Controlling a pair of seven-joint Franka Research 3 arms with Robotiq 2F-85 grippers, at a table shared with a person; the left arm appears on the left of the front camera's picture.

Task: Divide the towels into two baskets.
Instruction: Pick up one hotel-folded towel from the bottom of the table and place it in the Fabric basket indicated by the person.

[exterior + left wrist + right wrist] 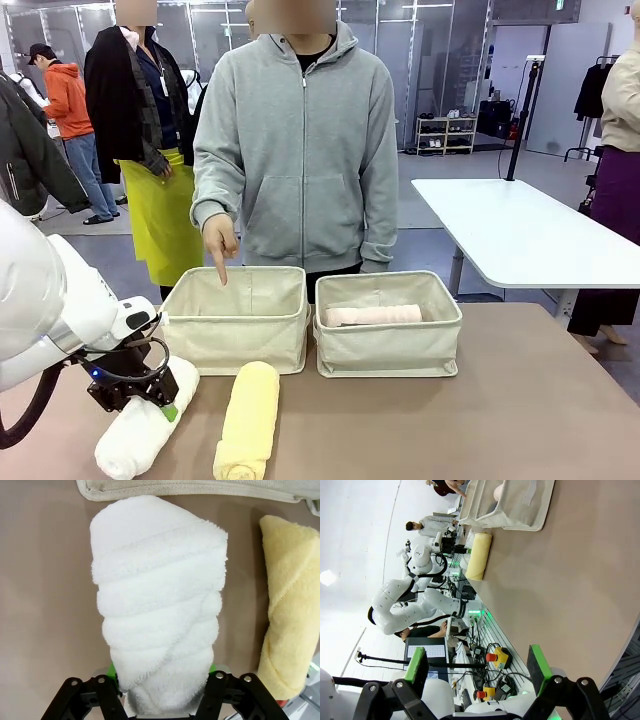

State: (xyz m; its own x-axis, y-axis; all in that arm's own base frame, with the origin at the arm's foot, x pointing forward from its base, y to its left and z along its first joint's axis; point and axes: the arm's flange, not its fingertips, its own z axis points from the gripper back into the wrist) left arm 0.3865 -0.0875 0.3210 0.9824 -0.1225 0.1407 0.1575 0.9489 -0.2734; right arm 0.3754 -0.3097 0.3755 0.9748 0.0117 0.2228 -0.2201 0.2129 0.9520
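Since the left end effector (150,403) is closed around the white rolled terry towel (135,440) at the lower left of the front view, my job now is to carry that roll cleanly into a basket. In the left wrist view the green pads (113,670) press the roll's flanks where it narrows. The rest of the roll lies along the beige tabletop (520,400) toward the top of that frame. In the front view the grip sits partway along the roll.

A person's hand (220,243) points a finger down into the cream canvas basket left of centre (235,335), so I take that one as the target. The matching cream canvas basket right of centre (390,352) holds the pale pink rolled towel (372,316).

If the grip is off-centre, I expect one end to droop. I would therefore lift high enough for the lowest part to clear the folded rim. Then I would line the roll up lengthwise over the opening and lower it before letting go. The soft walls will likely buckle if the towel drags on them, so I would keep off the rim.

The pale yellow rolled terry towel (248,420) lies just beside the white one at bottom centre, so I would rise straight up to avoid brushing it. The right end effector (477,652) hangs with its jaws wide apart, holding nothing.
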